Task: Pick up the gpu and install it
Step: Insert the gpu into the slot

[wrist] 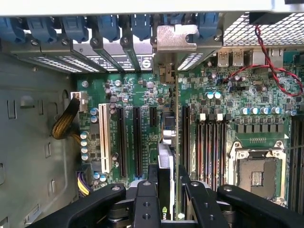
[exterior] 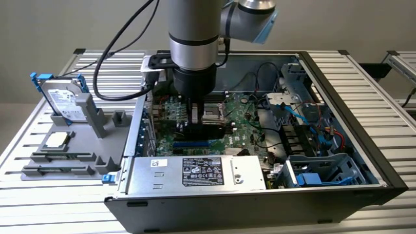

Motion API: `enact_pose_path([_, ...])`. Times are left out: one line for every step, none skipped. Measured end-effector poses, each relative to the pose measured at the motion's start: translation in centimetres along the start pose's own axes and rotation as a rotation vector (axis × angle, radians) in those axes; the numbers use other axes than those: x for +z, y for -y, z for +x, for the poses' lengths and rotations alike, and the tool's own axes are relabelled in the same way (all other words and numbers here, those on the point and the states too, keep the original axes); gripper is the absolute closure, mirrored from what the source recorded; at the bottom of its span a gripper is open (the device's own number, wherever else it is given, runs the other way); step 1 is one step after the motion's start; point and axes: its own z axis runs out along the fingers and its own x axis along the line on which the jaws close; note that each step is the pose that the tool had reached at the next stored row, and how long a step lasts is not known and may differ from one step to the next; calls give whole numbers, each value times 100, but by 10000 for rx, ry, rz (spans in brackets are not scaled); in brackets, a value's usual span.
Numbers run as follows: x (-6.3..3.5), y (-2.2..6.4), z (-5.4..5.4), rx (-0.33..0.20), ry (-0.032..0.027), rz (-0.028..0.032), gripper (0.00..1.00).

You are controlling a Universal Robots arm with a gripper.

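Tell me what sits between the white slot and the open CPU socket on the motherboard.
In the wrist view, black slots, then the gpu held edge-on in the gripper, then memory slots.

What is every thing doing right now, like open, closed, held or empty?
gpu: held on edge over the motherboard slots.
gripper: shut on the gpu.
computer case: side open.
CPU socket: empty.
hard drive: standing in the grey holder.
CPU chip: lying flat on the holder.

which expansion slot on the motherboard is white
The long white slot, the one closest to the yellow cable bundle. The other expansion slots beside it are black, and the gpu stands edge-on beyond them.
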Motion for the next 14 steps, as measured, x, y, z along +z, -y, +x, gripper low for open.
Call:
enact_pose_path([2, -6, 0, 0, -1, 13, 73])
enact_pose_path([4, -11, 1, 0, -1, 26, 73])
enact_pose_path([6, -14, 1, 0, -2, 42, 73])
enact_pose_path([9, -17, 1, 0, -1, 62, 73])
enact_pose_path([11, -18, 1, 0, -1, 87, 73])
enact_pose_path([16, -19, 2, -1, -1, 113, 73])
enact_pose_path([20, -20, 2, -1, 0, 136, 73])
enact_pose_path([25, -20, 1, -1, 3, 155, 73])
enact_pose_path([29, -22, 1, -1, 3, 167, 73])
enact_pose_path([33, -23, 1, -1, 2, 174, 73])
enact_pose_path([35, -25, 2, -1, 1, 179, 73])
enact_pose_path([38, -27, 2, -2, 1, 182, 73])
enact_pose_path([42, -29, 2, -2, 2, 185, 73])
enact_pose_path([45, -31, 2, -2, 3, 188, 73])
